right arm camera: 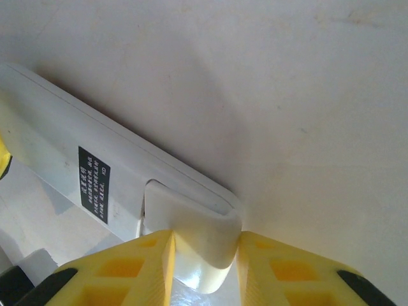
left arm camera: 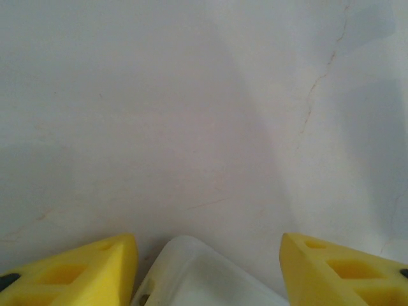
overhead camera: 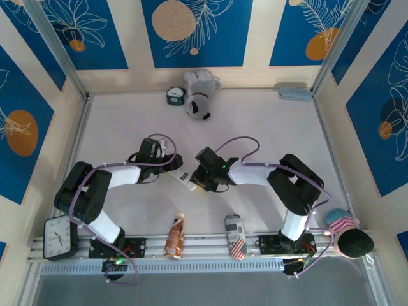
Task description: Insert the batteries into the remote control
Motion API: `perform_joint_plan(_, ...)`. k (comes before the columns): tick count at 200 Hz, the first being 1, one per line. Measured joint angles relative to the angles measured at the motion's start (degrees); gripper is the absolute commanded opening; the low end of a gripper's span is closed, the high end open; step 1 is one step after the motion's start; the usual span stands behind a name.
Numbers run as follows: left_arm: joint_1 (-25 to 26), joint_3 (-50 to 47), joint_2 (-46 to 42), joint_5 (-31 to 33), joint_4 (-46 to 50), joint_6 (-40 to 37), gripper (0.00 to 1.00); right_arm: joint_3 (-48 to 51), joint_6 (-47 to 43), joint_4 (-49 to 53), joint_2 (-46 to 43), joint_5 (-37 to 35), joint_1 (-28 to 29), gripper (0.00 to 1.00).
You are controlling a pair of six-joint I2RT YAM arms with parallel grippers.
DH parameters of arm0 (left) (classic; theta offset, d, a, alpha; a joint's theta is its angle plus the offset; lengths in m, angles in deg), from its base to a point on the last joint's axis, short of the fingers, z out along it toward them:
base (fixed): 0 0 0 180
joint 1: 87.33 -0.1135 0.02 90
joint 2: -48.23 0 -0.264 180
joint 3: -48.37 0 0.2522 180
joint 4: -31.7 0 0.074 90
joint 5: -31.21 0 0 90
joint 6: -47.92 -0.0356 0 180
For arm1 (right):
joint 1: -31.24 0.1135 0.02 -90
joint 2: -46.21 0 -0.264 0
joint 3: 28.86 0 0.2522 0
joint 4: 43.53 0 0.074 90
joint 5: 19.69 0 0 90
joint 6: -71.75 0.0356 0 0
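Note:
The remote control (overhead camera: pixel 186 180) lies back side up at the table's middle, between the two arms. In the right wrist view its white back (right arm camera: pixel 70 146) carries a black label. My right gripper (right arm camera: pixel 205 236) is shut on a small white cover piece (right arm camera: pixel 197 223), which sits tilted at the opening in the remote's end. In the left wrist view my left gripper (left arm camera: pixel 207 245) straddles the remote's other end (left arm camera: pixel 204 274). Its left finger is close to the corner and its right finger stands clearly apart. The batteries are hidden.
A plush toy (overhead camera: pixel 199 94), a small clock (overhead camera: pixel 174 95) and a grey-blue case (overhead camera: pixel 295 94) line the back wall. Near the front rail are an alarm clock (overhead camera: pixel 58 237), an orange bottle (overhead camera: pixel 174 236), a can (overhead camera: pixel 234 237) and a dark ball (overhead camera: pixel 356 242).

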Motion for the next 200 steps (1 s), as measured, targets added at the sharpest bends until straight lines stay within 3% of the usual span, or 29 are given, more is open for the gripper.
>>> perform_joint_plan(88, -0.26, -3.56, -0.57, -0.66, -4.92, 2.91, 0.55, -1.27, 2.54, 2.73, -0.02, -0.44, 0.94, 0.33)
perform_joint_plan(200, -0.15, -6.19, -3.50, -0.83, -4.37, 4.81, 0.56, -1.62, 4.96, 5.86, -1.09, -1.03, 1.14, 0.34)
